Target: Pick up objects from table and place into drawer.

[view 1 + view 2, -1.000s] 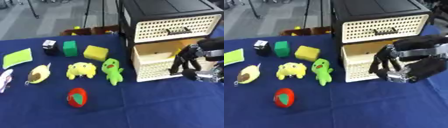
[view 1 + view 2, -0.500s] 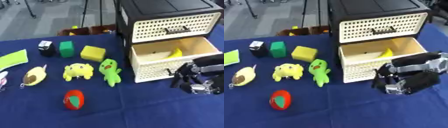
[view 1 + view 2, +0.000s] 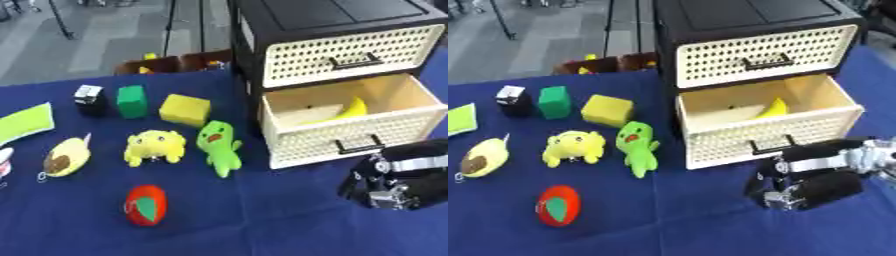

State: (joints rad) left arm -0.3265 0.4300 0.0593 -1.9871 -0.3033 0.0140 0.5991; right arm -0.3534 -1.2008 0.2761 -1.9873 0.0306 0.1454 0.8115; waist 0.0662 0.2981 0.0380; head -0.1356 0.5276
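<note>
1. Left eye view: a black cabinet [image 3: 332,30] with two cream perforated drawers stands at the far right of the blue table [image 3: 262,225].
2. The upper drawer [image 3: 350,52] is closed; the lower drawer [image 3: 359,130] is pulled out, and a yellow banana [image 3: 350,109] lies inside it towards the back right.
3. The right robot hand [image 3: 385,182] is low over the table just in front of the open drawer, apart from its front; its fingers are curled inward with nothing in them.
4. The left robot hand shows in neither view.
5. Still on the table, left of the cabinet: a green plush figure [image 3: 219,147] and a yellow plush animal [image 3: 155,146] side by side, with a red strawberry toy [image 3: 145,205] nearer the camera.
6. Behind them in a row lie a yellow sponge block [image 3: 185,109], a green block [image 3: 132,101] and a small black-and-white cube [image 3: 88,94].
7. At the left edge are an avocado toy [image 3: 65,156] and a flat light-green piece [image 3: 24,122].
8. Right eye view: the same layout from slightly to the right; the hand [image 3: 802,182] shows a silver part at the curled fingers, just before the drawer's handle [image 3: 772,144] but not touching it.
</note>
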